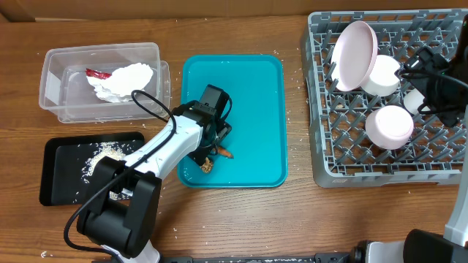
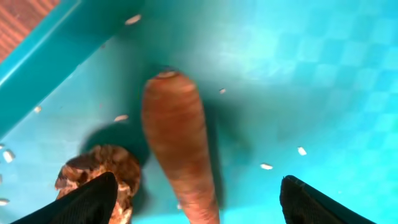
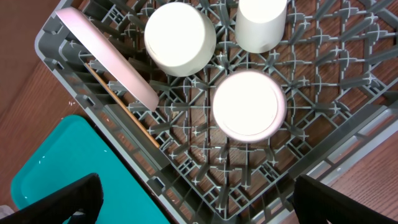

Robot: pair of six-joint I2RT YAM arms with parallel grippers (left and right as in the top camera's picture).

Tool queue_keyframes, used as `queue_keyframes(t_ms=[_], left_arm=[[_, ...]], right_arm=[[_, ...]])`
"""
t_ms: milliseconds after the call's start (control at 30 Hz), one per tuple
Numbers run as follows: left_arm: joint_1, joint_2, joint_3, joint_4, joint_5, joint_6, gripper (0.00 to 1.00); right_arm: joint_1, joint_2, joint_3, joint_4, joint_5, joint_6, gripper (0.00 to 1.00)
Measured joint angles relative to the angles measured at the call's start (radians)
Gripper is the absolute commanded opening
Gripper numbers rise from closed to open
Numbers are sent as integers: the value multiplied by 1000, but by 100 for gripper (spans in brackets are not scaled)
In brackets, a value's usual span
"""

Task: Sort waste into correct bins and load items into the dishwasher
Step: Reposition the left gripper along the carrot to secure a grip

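Note:
My left gripper (image 2: 199, 208) is open low over the teal tray (image 1: 256, 109). The orange-brown carrot-like stick (image 2: 180, 149) lies between its fingers, and the brown crumbly chunk (image 2: 99, 171) sits by the left finger. Both also show in the overhead view, stick (image 1: 224, 153) and chunk (image 1: 207, 166). The clear tub (image 1: 55, 80) holds the white napkin (image 1: 121, 80) and red wrapper (image 1: 96, 73). The black tray (image 1: 62, 183) holds loose rice (image 1: 102, 153). The grey rack (image 1: 325, 146) holds the plate (image 1: 355, 55), two bowls (image 1: 382, 75) (image 1: 390, 126) and the cup (image 1: 414, 101). My right gripper (image 3: 202, 202) is open and empty above the rack's edge.
Stray rice grains lie on the teal tray (image 2: 298, 62) and on the wooden table (image 1: 296, 58) around it. My left arm (image 1: 157, 150) reaches from the front left over the tray's left side. My right arm (image 1: 442, 84) hangs over the rack's right part.

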Motion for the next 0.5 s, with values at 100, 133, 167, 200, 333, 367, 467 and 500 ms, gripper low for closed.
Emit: queue_keyframes(t_ms=[100,133,167,200,333,367,467,500], left_arm=[[0,0,0,15,0,0,86],[0,0,0,18,0,0,86],[0,0,0,18,0,0,85],[0,0,0,18,0,0,84],[0,0,0,31,0,-1,76],[0,0,0,40,0,0,76],[0,0,0,66,0,0,76],[0,0,0,74,0,0,76]], right_arm=[[0,0,0,1,0,0,100],[0,0,0,0,0,0,100],[0,0,0,0,0,0,100],[0,0,0,0,0,0,100],[0,0,0,0,0,0,100],[0,0,0,0,0,0,100],[0,0,0,0,0,0,100],[0,0,0,0,0,0,100]])
